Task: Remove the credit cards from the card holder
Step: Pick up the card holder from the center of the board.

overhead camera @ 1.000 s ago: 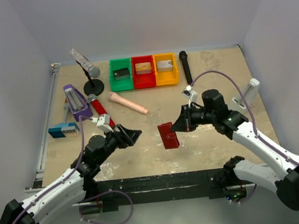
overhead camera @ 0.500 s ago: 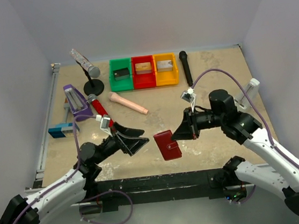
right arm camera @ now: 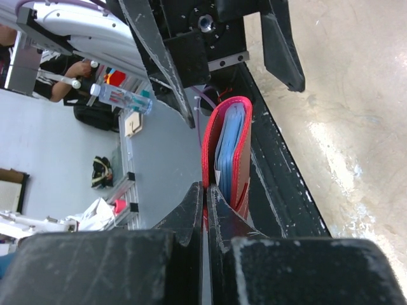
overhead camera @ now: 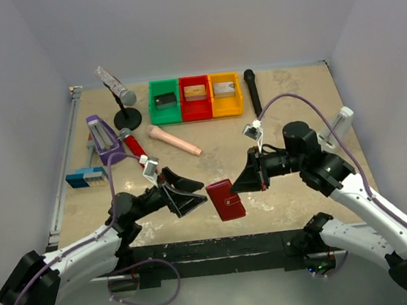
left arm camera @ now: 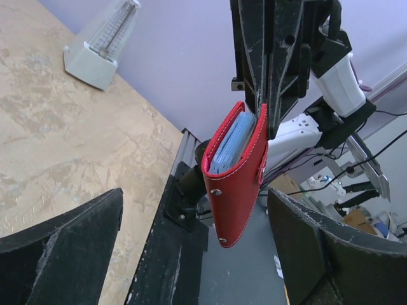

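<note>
- The card holder (overhead camera: 225,199) hangs in the air above the near edge of the table (overhead camera: 293,98). It is folded almost closed, with its pale blue pockets (left arm camera: 232,143) showing between the red covers. The credit cards themselves cannot be made out.
- The right gripper (overhead camera: 237,185) is clamped tight on the edge of one cover.
- The left gripper (overhead camera: 196,195) sits just beside the holder without touching it. Its jaws are spread wide — in the left wrist view, one finger stands on either side of the holder.
- Three bins (overhead camera: 196,98) stand at the far side, well apart from the holder.

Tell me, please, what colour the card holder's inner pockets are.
Pale blue inner pockets within the red card holder; clearest in the left wrist view.
</note>
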{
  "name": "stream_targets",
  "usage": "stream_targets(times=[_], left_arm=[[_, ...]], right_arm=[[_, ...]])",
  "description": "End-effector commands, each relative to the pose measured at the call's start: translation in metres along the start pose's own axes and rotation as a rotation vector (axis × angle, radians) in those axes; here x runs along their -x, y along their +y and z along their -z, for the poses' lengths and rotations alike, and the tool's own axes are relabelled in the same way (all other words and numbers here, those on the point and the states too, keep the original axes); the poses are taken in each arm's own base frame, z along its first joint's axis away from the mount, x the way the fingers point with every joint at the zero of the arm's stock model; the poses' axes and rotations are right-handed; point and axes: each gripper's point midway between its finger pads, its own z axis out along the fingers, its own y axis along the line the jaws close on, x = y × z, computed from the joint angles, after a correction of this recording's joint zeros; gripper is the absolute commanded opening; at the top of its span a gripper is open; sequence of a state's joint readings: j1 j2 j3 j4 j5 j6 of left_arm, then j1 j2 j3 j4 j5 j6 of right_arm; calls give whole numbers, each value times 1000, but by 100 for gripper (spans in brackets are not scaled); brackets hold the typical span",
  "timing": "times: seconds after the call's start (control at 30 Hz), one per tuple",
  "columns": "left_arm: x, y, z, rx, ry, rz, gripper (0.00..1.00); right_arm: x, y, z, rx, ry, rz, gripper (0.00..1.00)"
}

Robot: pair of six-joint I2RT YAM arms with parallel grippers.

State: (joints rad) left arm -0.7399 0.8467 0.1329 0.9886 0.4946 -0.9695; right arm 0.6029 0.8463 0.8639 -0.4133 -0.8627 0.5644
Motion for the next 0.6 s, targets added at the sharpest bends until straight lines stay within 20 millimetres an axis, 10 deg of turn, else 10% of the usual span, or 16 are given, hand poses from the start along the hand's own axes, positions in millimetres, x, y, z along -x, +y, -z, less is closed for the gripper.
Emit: stream_targets(times=[0.0, 0.57], left_arm=[[9, -24, -8, -103, -15, -42, 100], [11, -52, -12, -212, -41, -60, 96]], right_arm=[[20, 32, 2, 91, -34, 72, 0], [22, 33, -9, 99, -12, 56, 0]])
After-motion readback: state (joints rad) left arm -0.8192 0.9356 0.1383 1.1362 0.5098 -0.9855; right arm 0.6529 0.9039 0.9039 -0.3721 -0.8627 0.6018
